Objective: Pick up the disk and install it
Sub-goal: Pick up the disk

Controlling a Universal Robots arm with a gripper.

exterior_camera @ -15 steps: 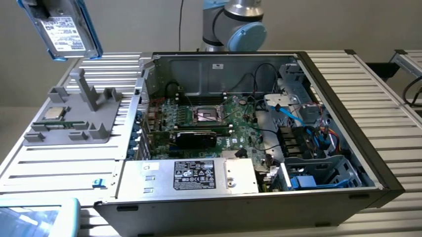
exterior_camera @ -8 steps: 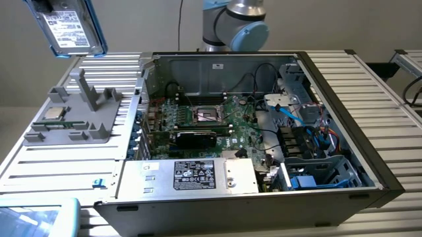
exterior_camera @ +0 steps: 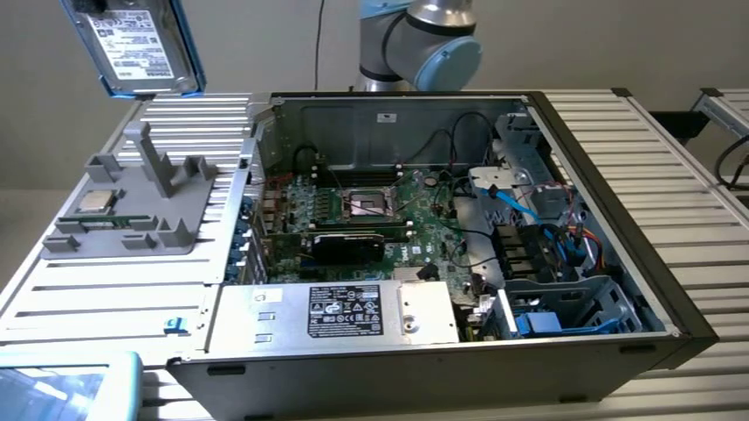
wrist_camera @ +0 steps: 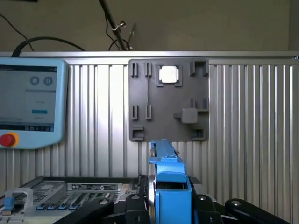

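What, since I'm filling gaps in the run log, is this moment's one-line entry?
gripper: shut on disk | disk: lifted clear of table | processor chip: in grey fixture plate | computer case: open

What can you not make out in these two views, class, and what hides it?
Exterior view: top of the disk, cut off by the upper edge.
Wrist view: the disk's label, hidden because it is seen edge-on.
Exterior view: print on the processor chip, too small.
Wrist view: text on the teach pendant, too small.

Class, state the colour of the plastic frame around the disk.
Bright blue; the frame around the disk shows best in the exterior view.
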